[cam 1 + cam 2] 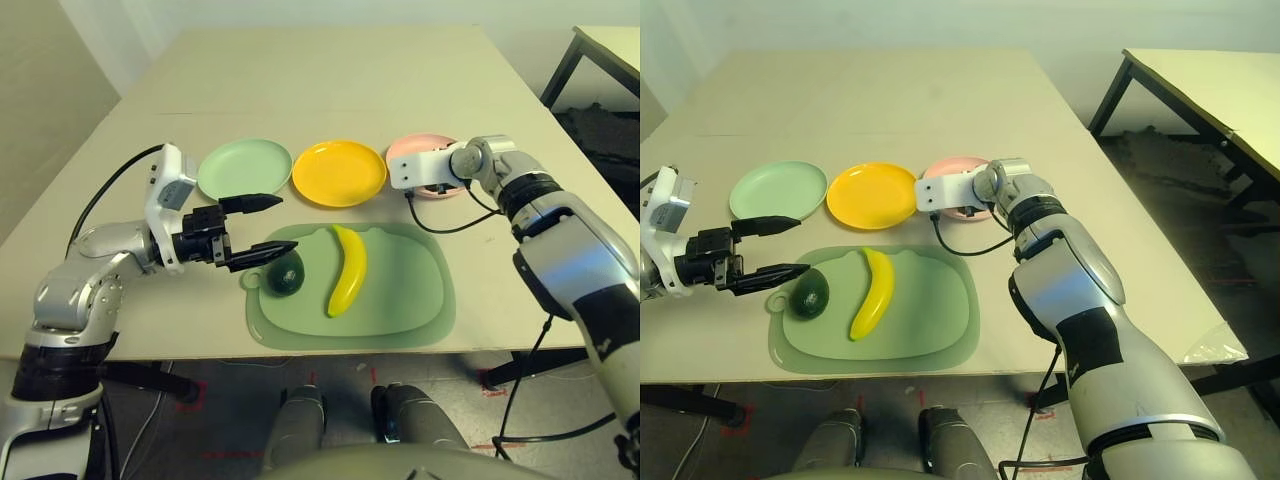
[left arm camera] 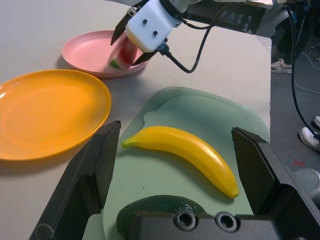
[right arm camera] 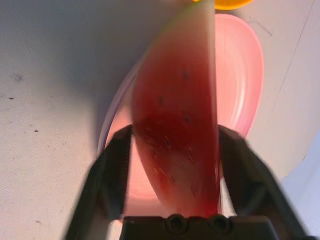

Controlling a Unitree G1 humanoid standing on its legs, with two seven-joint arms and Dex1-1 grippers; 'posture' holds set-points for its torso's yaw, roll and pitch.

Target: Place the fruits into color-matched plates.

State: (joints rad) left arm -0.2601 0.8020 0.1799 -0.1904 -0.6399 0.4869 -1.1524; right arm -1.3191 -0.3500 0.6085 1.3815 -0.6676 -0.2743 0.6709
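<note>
The watermelon wedge [image 3: 175, 100] hangs low over the pale pink plate [image 1: 408, 148], with my right gripper [image 2: 129, 49] half open and opening around it. The yellow banana [image 1: 348, 270] and the dark green avocado [image 1: 284, 275] lie on the green cutting board [image 1: 420, 295]. My left gripper [image 1: 289, 223] stands open at the board's left edge, its lower fingertip just above the avocado and nothing between its fingers. The mint green plate [image 1: 243, 168] and the yellow plate [image 1: 339, 172] hold nothing.
The three plates stand in a row behind the cutting board. A black cable [image 1: 445, 225] droops from my right wrist over the board's far right corner. Another table [image 1: 1200, 95] stands to the right, past the table's edge.
</note>
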